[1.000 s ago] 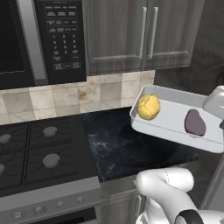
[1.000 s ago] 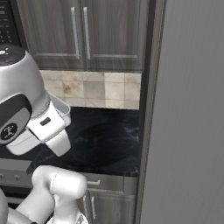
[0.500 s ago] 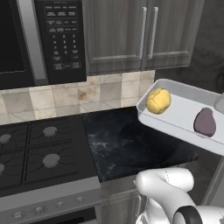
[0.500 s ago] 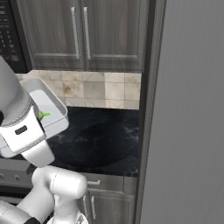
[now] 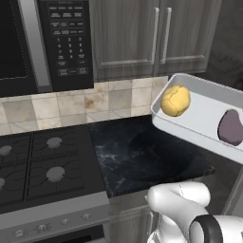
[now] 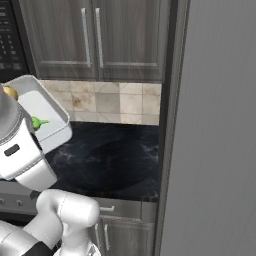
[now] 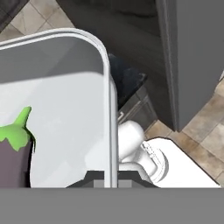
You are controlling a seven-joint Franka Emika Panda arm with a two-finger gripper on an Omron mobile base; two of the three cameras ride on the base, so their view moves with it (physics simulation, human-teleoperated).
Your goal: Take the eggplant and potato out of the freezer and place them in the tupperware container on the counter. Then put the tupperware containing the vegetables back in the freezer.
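Observation:
The pale grey-white tupperware container (image 5: 191, 135) hangs tilted in the air above the right end of the black marble counter (image 5: 142, 159). Inside it lie the yellow-tan potato (image 5: 175, 100) and the dark purple eggplant (image 5: 231, 127). In the right base view the tupperware container (image 6: 44, 106) shows the eggplant's green stem (image 6: 38, 122) and a bit of the potato (image 6: 9, 92). My gripper (image 7: 113, 177) is shut on the rim of the tupperware container (image 7: 108, 87), beside the eggplant (image 7: 14, 153). The freezer's ribbed grey door (image 6: 215, 130) stands at the right.
A black stovetop (image 5: 42, 166) lies left of the counter, with a microwave (image 5: 57, 38) above it. Wood-grain wall cabinets (image 5: 152, 33) hang over the tiled backsplash. The freezer door (image 7: 197, 57) stands close to the tray's right side, above the tiled floor.
The tupperware container with both vegetables has risen and swung to the right, toward the freezer side. The arm has swung with it; the kitchen around it holds still.

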